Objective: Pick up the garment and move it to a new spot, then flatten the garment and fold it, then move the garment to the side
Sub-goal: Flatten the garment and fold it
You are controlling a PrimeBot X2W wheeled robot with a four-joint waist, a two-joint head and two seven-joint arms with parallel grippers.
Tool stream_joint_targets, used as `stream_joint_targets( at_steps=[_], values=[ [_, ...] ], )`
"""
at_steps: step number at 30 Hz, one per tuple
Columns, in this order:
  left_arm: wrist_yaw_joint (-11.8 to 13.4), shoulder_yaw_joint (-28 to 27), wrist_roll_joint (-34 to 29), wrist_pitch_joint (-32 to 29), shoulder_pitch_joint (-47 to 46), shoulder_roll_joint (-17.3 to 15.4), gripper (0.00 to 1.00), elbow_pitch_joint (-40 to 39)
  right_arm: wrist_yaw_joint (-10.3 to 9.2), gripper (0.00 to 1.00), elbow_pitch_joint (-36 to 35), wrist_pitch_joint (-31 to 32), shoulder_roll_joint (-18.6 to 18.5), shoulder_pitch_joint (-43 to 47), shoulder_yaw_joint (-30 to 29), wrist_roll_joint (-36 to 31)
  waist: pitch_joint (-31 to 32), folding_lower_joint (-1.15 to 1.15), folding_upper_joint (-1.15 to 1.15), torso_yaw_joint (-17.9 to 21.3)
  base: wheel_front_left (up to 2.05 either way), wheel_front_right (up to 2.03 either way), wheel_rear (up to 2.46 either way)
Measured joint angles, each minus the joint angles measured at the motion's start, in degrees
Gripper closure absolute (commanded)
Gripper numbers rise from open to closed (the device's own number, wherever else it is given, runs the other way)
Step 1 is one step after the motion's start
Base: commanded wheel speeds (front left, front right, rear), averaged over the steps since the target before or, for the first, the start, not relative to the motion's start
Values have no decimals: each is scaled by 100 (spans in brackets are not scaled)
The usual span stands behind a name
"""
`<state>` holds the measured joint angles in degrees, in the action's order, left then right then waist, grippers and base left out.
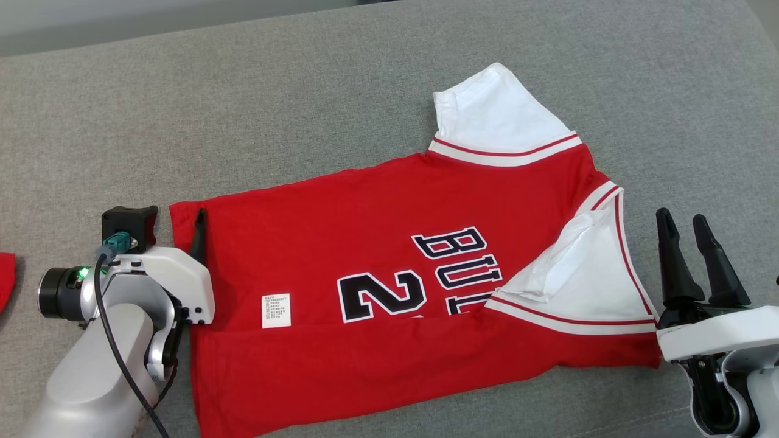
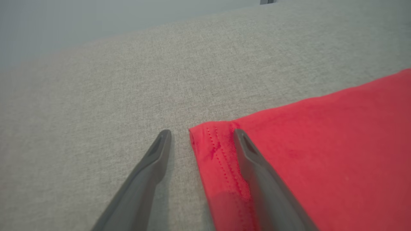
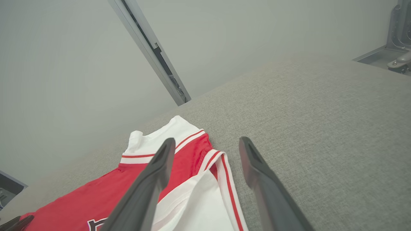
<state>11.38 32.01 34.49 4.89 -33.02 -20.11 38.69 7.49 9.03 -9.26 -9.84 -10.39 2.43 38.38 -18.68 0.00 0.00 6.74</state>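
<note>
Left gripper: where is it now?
The left gripper, open, straddles a hem corner of the red jersey at the head view's lower left: one finger over cloth, one over the grey surface.

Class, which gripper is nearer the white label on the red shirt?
Left. The left gripper straddles a hem corner of the shirt, near the label; the right gripper is off the sleeve end.

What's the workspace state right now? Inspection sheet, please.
Surface: grey fabric surface, flat.
Job's things: red jersey spread out, near long edge folded over the print, one white sleeve folded inward.
Clutter: red item at left edge, cut off by the frame.
Grippers: left gripper open, straddling the jersey's hem corner; right gripper open, beside the jersey, holding nothing.
Cables: black cable along the left forearm.
Surroundings: pale wall, metal rail.
</note>
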Motion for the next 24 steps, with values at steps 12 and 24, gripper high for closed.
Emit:
stream_joint_targets(
  at_steps=[12, 24],
  values=[
    [-235, 129, -31, 143, -366, 116, 27, 708, 0, 0, 46, 18, 42, -2, -56, -65, -16, 0, 0, -70, 0, 0, 0],
    [-808, 140, 167, 593, -543, 403, 100, 864, 0, 0, 108, 345, -315, -341, 77, -366, -67, 0, 0, -321, 0, 0, 0]
  ],
)
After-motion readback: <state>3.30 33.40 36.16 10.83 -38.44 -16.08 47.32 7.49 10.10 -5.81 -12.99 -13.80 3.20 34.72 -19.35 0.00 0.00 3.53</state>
